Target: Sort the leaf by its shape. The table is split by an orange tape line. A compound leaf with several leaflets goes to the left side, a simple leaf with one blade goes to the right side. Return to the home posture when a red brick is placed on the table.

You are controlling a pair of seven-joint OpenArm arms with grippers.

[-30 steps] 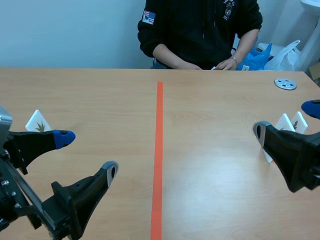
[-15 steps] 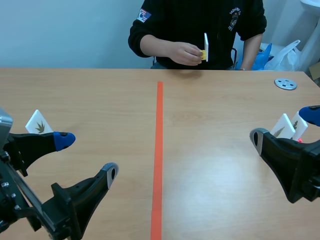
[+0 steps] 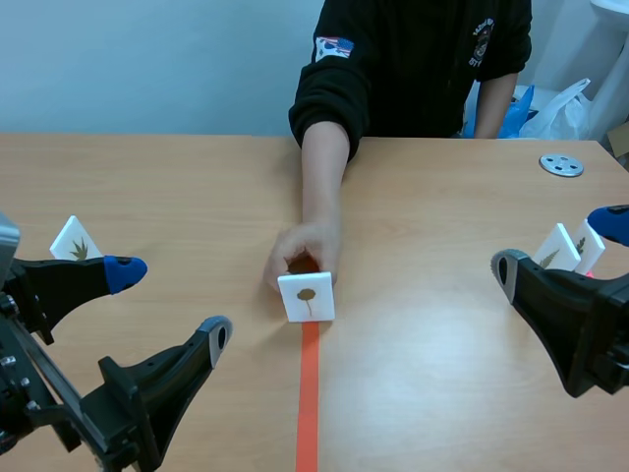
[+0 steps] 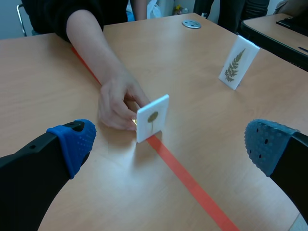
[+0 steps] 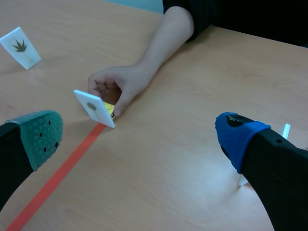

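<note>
Standing on the orange line [image 3: 308,393] in a person's hand [image 3: 300,251], the single-blade leaf card [image 3: 307,296] is not yet sorted, due right; left pincer [image 3: 172,303] and right pincer [image 3: 560,243] hang released, apart from it.

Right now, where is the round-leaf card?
In the scene view, the round-leaf card stands on the orange tape line mid-table, the person's hand right behind it.
</note>
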